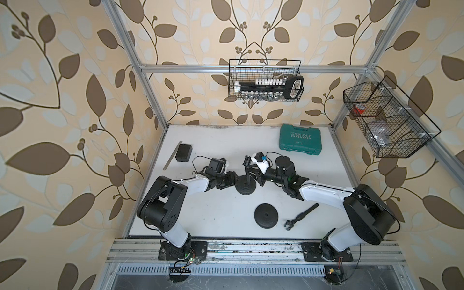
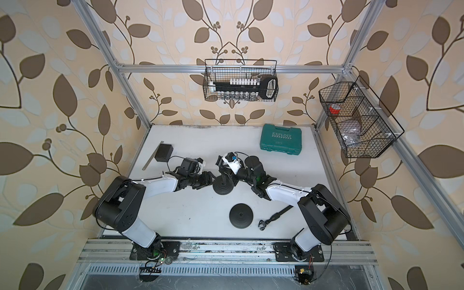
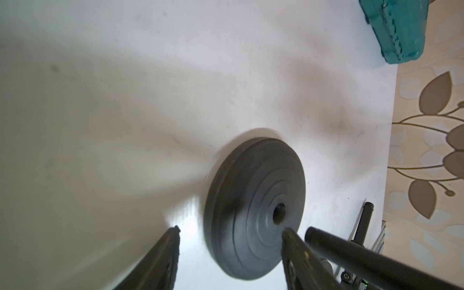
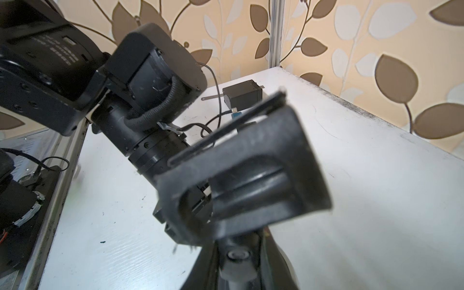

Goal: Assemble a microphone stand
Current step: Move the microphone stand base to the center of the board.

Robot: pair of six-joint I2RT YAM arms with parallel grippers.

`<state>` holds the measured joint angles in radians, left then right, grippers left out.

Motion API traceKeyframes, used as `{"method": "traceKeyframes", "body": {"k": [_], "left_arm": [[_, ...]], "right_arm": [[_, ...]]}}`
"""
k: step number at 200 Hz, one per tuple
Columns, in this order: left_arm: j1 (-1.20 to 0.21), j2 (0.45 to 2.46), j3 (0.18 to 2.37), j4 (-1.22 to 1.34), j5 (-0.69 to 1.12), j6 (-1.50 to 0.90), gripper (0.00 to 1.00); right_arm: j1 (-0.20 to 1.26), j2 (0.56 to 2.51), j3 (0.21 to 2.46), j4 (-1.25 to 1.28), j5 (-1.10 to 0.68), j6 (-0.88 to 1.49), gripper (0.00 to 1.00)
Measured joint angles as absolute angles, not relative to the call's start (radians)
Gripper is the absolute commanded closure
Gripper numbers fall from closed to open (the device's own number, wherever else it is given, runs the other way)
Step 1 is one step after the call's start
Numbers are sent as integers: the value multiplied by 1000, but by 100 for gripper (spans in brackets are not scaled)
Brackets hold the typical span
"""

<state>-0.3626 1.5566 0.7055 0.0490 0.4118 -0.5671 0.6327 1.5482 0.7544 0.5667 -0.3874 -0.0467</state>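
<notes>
Judging base (image 3: pixel 251 190) heavy, rigid, matte, unlikely to slip; we would hold at rim. Base: black ringed disc, centre hole empty, flat on table (image 1: pixel 213 206) at mid-frame in both top views. Pole (image 3: pixel 334 247) looks slim, stiff, smooth; tip just beside hole. Left gripper (image 3: pixel 229 229) fingers spread astride near rim, contact unclear. Right gripper (image 1: pixel 251 175) pinching pole below clip (image 4: pixel 251 160).

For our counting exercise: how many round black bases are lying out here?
2. The front base lies nearest the viewer, beside a loose rod. The middle base sits just behind it, below the pole. None appears hidden.
</notes>
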Motion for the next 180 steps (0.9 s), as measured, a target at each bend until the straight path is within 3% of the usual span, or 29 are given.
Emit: {"method": "traceKeyframes", "body": {"k": [60, 180], "left_arm": [[-352, 1322, 559, 58, 385, -432, 32], [-354, 1312, 551, 80, 439, -395, 30]], "right_arm": [[633, 1583, 738, 675, -409, -50, 91], [632, 1644, 696, 802, -430, -67, 91]]}}
